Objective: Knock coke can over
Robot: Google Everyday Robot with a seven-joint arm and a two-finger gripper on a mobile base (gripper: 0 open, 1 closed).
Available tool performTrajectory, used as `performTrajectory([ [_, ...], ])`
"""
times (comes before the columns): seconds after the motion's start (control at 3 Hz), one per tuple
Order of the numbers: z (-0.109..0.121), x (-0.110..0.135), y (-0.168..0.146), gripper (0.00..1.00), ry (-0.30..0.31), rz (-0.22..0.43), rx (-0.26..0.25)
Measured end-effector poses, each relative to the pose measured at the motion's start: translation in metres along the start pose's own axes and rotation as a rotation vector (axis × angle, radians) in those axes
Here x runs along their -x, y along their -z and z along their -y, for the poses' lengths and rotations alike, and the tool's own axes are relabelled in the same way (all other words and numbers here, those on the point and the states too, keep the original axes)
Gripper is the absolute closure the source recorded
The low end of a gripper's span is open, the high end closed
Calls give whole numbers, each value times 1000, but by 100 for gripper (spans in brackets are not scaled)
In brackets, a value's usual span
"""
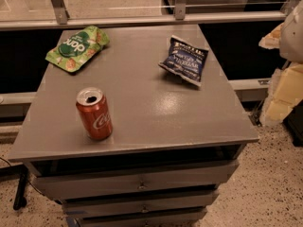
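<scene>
The coke can [94,113] is a small red can with white script and an open silver top. It stands upright near the front left of the grey cabinet top [156,112]. My gripper [282,94] shows as pale cream parts at the right edge of the camera view, beyond the cabinet's right side and far from the can. Nothing is seen in it.
A green snack bag [77,47] lies at the back left of the top. A dark blue chip bag [184,59] lies at the back right. Drawers [137,183] sit below the front edge. A metal rail with glass [142,19] runs behind the cabinet.
</scene>
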State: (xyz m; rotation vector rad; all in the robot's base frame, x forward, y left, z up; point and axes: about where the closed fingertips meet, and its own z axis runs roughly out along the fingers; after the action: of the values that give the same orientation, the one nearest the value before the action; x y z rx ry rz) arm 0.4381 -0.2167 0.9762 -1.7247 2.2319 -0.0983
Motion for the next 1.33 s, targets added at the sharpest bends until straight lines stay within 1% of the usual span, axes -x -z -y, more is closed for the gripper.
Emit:
performTrajectory([
  [0.33, 0, 0, 0, 0, 0, 0, 0],
  [0.67, -3, 4, -3, 0, -11, 40, 4],
  [1.0, -15, 23, -21, 0, -45, 168, 31],
  [1.33, -34, 58, -61, 0, -64, 349, 79],
])
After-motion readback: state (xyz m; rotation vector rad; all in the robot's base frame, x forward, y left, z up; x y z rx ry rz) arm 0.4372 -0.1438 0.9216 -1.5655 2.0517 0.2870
